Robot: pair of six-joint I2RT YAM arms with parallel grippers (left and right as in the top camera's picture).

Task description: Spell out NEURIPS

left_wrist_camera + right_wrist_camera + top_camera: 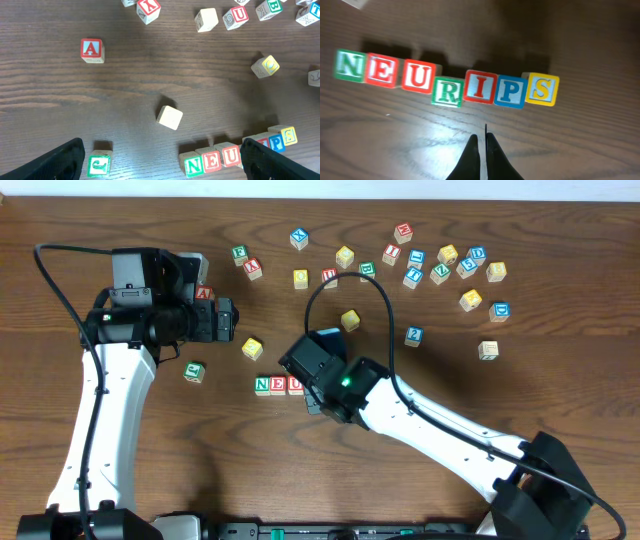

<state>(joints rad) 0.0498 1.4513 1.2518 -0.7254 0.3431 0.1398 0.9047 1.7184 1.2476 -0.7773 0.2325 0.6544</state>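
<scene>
Spelling: NEURIPS reads complete in the right wrist view, with N cube (348, 65), E cube (382, 70), U cube (419, 76), R cube (447, 91), I cube (480, 87), P cube (510, 91) and S cube (542, 89) side by side.
Location: the row sits on the surface (120, 220) near the front centre. In the overhead view the right arm hides most of it, and only N, E and U show.
Alignment: R cube sits a little out of line, shifted toward the right wrist camera. The rest is roughly straight. Can't tell whether every pair touches.
Right end effector (483, 142): fingers pinched together with nothing between them, tips just short of the row, opposite I cube.
Left end effector (162, 150): fingers spread wide, empty, over the surface left of the row.
Others: A cube (92, 50), blank-faced cube (169, 117) and spare cubes (447, 254) on the far side, all apart from the row.
Handling (judgement): small wooden cubes, so light, stiff and not fragile. Smooth faces probably slide easily on the wood, so a bump would shift the neighbours too.
Grip (judgement): neighbours block the side faces along the row. Take the front and back faces, or push R's near face with closed tips.
Progress (judgement): essentially done; squaring up R is the only tidy-up left.
Risk: a careless retreat could clip I or R and break the line.
</scene>
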